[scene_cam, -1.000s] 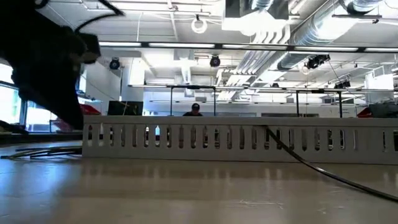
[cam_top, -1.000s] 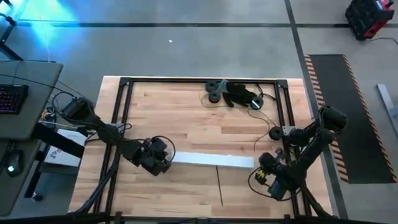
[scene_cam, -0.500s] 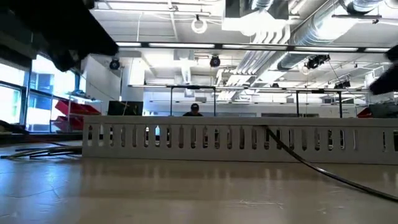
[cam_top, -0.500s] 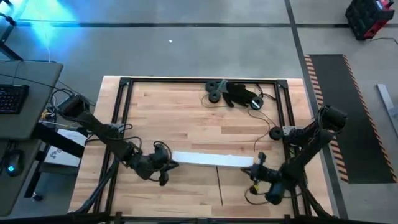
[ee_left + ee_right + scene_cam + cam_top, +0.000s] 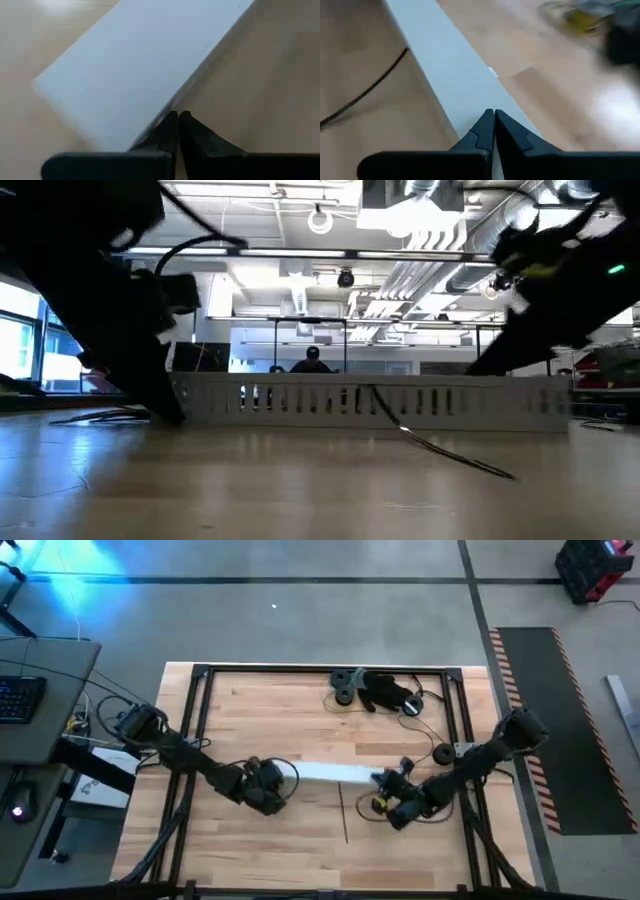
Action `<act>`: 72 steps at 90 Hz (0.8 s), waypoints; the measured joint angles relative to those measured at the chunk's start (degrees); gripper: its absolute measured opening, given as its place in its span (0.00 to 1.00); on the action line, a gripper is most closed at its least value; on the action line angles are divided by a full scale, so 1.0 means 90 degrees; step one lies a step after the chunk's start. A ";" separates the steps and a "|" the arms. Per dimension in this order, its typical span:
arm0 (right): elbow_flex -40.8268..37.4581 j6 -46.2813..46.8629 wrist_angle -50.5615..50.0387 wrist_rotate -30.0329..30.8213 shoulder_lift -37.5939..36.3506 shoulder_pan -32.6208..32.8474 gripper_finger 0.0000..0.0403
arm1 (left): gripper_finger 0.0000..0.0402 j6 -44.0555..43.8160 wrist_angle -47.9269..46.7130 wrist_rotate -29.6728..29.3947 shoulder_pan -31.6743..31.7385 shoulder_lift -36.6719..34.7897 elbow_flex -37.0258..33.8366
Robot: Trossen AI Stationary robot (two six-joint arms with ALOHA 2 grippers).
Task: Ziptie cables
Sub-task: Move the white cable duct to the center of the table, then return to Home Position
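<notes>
A long white flat strip lies across the middle of the wooden table; the low view shows its slotted side. My left gripper is shut at the strip's left end, and my right gripper is shut at its right end. The cables, thin dark wires, lie loose near the table's far right corner beside black parts. A thin dark bendy tie or cable sticks out of the strip's near side. My left gripper has its shut fingertips at the strip's long edge, close to its left end, coming slanted from above. Whether anything is pinched between them I cannot tell. My right gripper has its shut fingertips over the strip's top face near its right end, pointing down at a slant; whether they touch it I cannot tell.
A black frame runs round the table's edges. A keyboard and desk stand off the left side. Bare wood lies between the strip and the far parts, and along the near edge.
Both grippers have come in to the strip's ends, the left from lower left, the right from the near right corner toward the centre. The strip has slid toward the table's far edge and looks farther off in the low view; the tie or cable has gone with it.
</notes>
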 joint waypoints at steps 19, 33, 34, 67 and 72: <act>-0.0021 -0.1406 0.0424 0.0325 -0.0184 -0.0961 0.00 | 0.00 0.0299 -0.0288 -0.0155 0.0152 -0.0884 -0.0007; -0.0020 -0.2766 0.0719 -0.0205 -0.0851 -0.1160 0.00 | 0.00 0.0603 -0.0361 -0.0517 -0.0102 -0.1939 -0.0002; -0.0019 -0.2871 0.0718 -0.0249 -0.0919 -0.1160 0.00 | 0.00 0.0627 -0.0369 -0.0538 -0.0125 -0.2013 -0.0002; -0.2026 -0.4952 0.1978 -0.3552 -0.4750 -0.1758 0.00 | 0.00 0.1310 -0.0958 -0.2069 -0.1174 -0.4992 -0.0004; -0.2451 -0.4830 0.2072 -0.3773 -0.5423 -0.1959 0.00 | 0.00 0.1409 -0.1090 -0.2196 -0.1224 -0.5397 -0.0004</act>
